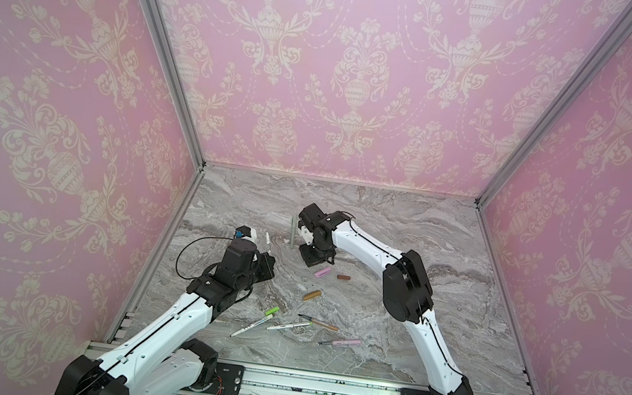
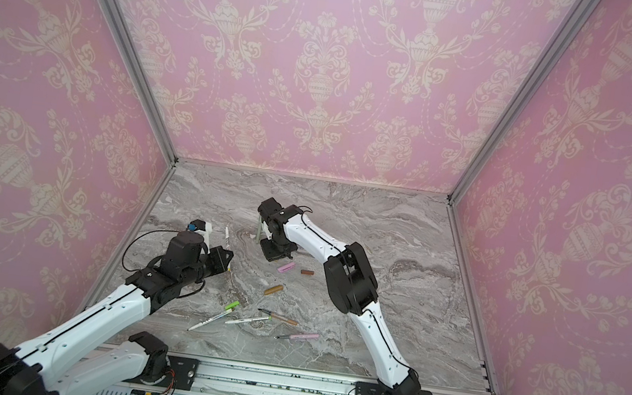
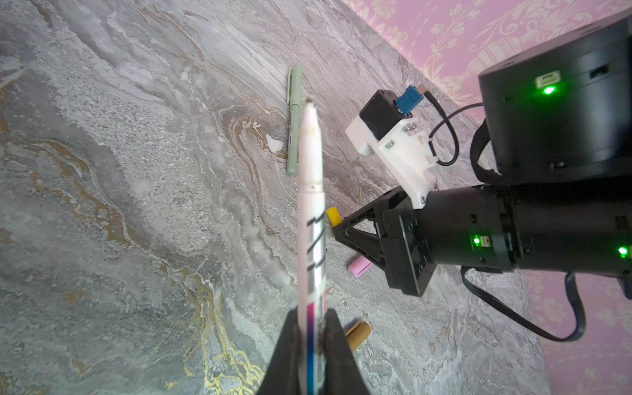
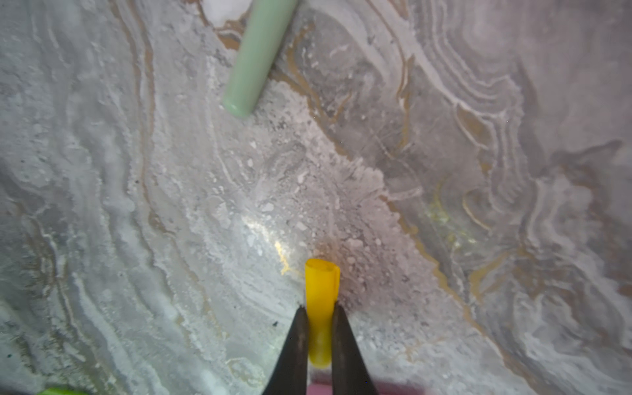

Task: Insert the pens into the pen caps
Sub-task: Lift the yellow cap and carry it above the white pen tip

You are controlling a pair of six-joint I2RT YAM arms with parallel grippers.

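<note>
left gripper (image 3: 313,311): clamped on the white pen (image 3: 309,191), whose dark tip points away beyond the fingertips.
right gripper (image 4: 319,307): closed on the yellow cap (image 4: 321,284), which sticks out past the fingertips.
sage-green pen (image 4: 254,58): lies on the marble table (image 1: 443,267), near the right gripper but apart from it.
pink cap (image 1: 323,272): on the table, just beside the right gripper.
</note>
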